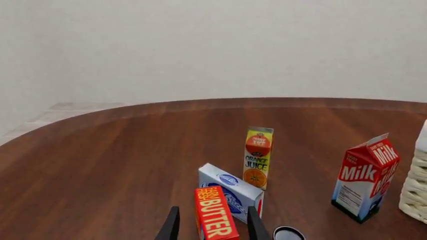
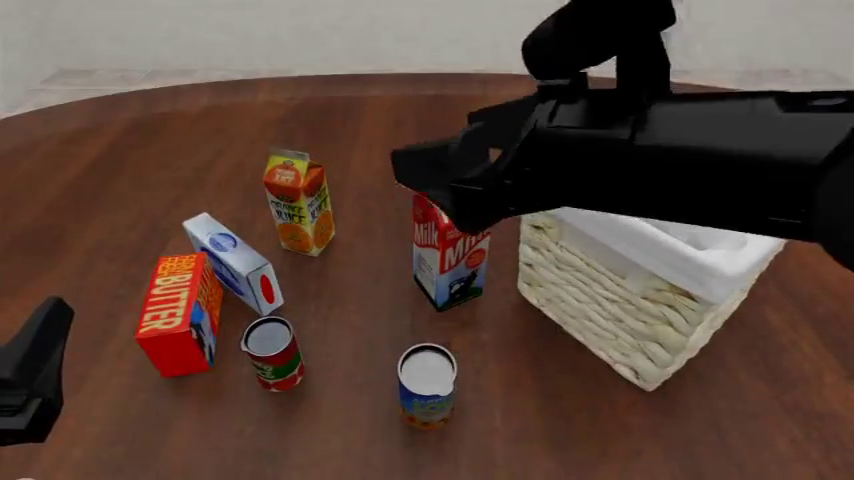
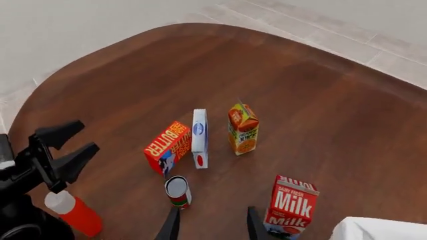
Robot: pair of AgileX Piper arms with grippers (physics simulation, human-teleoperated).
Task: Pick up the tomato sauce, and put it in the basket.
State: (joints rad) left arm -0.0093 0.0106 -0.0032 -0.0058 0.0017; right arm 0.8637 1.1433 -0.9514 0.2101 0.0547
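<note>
Jaws apart, both arms; brown wooden table [image 2: 120, 160], pale wall [image 1: 200, 45].

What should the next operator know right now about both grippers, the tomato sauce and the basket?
Left gripper: open, empty, low near the butter box.
Right gripper: open, empty, raised above the table, looking down at the tomato sauce.
The tomato sauce stands upright on the table beside the butter box, untouched.
The basket sits at the right, beyond the milk carton.
Done: nothing yet.
Left: grasp the can, lift it, place it in the basket.
</note>
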